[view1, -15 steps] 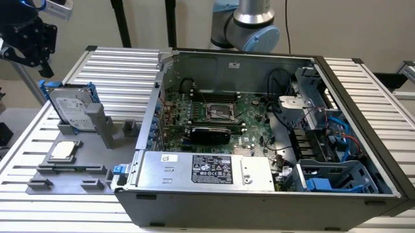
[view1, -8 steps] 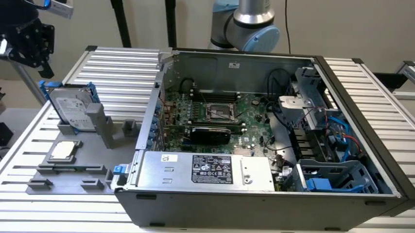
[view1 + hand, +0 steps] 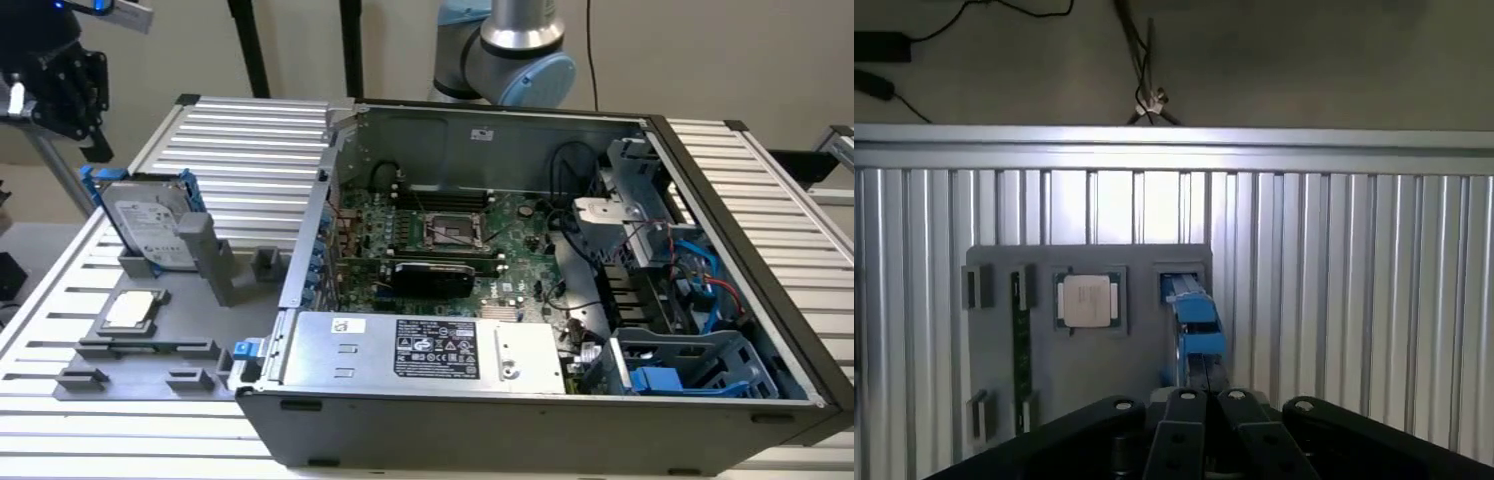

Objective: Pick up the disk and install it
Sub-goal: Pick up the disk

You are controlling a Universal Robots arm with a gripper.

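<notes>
The disk (image 3: 151, 222), a silver-grey drive with a white label in a blue carrier, stands on edge in a slot of the grey fixture plate (image 3: 140, 365) at the exterior view's left. My gripper (image 3: 64, 92) hangs in the air above and behind it, not touching it. In the wrist view the disk (image 3: 1195, 322) appears edge-on as a blue strip just beyond my gripper (image 3: 1207, 412). The two black fingers (image 3: 1179, 430) lie close together with nothing between them.
A small square silver chip (image 3: 132, 309) lies on the same plate beside the disk. The open computer case (image 3: 747, 290) fills the exterior view's middle and right, with its power-supply box (image 3: 427, 350) in front and a blue-tabbed drive bay (image 3: 681, 370) at the front right.
</notes>
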